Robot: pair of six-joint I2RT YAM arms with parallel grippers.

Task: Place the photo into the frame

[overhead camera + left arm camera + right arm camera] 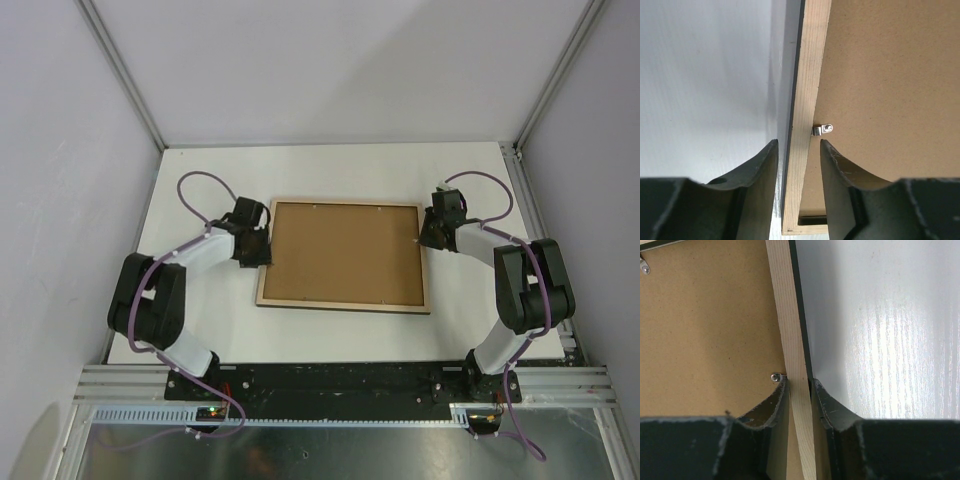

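Note:
The frame (340,304) lies flat mid-table with its pale wood reverse up, and a brown backing board (345,255) fills it. The photo is hidden. My left gripper (258,247) straddles the frame's left rail (807,90) near a corner. It is open (799,145), with a gap on each side of the wood, just below a metal clip (825,129). My right gripper (424,238) is shut on the right rail (787,315); both fingers press the wood (800,382), beside another clip (775,377).
The white table (470,180) runs out to grey enclosure walls on three sides. Purple cables loop above both wrists. A second metal clip (644,267) shows on the backing board (705,340) near the frame's far corner.

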